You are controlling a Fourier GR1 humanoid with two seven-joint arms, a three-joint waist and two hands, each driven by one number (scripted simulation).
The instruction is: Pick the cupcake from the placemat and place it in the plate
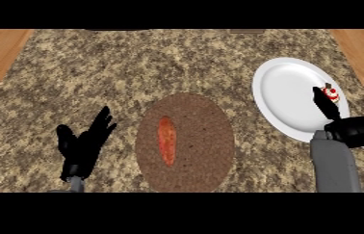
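Note:
A small cupcake (331, 92) with red and white topping sits on the right part of the white plate (288, 96). My right hand (334, 117) reaches over the plate's right edge, a straight finger pointing up beside the cupcake and touching or nearly touching it. The brown oval placemat (202, 146) lies in the middle of the counter with an orange carrot (166, 140) lying lengthwise on its left half. At the lower left my left hand (84, 144) rests open, fingers up, left of the placemat.
The speckled granite counter (142, 64) spreads across the view, with wooden strips at the far left (10, 45) and far right (352, 45) edges.

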